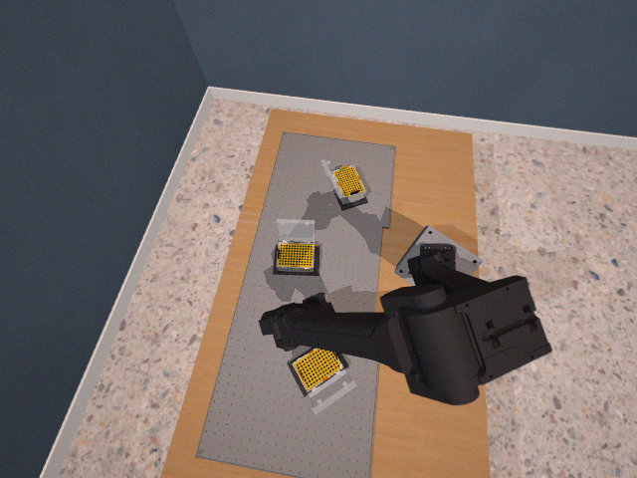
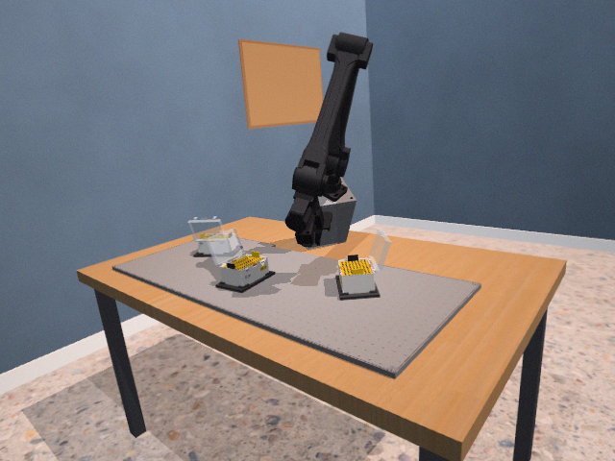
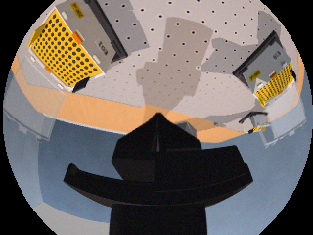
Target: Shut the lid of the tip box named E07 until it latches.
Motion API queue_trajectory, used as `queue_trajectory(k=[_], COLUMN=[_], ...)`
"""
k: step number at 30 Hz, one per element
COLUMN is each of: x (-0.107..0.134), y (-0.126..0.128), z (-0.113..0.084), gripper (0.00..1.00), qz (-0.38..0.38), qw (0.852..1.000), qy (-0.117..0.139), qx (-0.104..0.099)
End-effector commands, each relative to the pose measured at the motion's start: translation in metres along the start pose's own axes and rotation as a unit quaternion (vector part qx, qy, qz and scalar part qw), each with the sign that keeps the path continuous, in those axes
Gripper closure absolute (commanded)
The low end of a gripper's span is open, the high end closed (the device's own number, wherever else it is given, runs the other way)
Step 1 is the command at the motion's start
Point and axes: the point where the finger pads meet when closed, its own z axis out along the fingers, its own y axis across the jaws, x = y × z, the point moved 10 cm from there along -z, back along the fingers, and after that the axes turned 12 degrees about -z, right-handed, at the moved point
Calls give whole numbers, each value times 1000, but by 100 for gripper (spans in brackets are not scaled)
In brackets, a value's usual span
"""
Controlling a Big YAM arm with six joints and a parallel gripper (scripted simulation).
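Three tip boxes with yellow tip racks sit on dark holder plates on the grey mat (image 1: 247, 401) (image 2: 397, 322). All three clear lids stand open. The box on H1 (image 1: 317, 365) (image 2: 356, 270) is nearest my arm, the box on H2 (image 1: 295, 255) (image 2: 243, 265) is in the middle, and the box on H3 (image 1: 348, 179) (image 2: 212, 240) is farthest. The sticker on the H1 box is large enough to read. My gripper (image 1: 265, 325) (image 2: 299, 230) (image 3: 156, 119) is shut and empty. It hangs high above the mat between the H1 and H2 boxes and touches nothing.
The wooden table (image 1: 427, 169) (image 2: 496, 307) bears the mat. My arm's grey base (image 1: 437, 247) (image 2: 342, 213) stands on the table beside the mat. An orange panel (image 2: 281, 82) hangs behind my arm. Walls close two sides of the room.
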Motion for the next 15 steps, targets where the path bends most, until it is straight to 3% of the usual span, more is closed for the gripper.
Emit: queue_trajectory(k=[1,15], x=[-7,-41], y=[-1,-7], z=[24,67], gripper=[100,100], qz=[8,6], qw=[1000,1000], qy=[7,-2], qx=[-3,0])
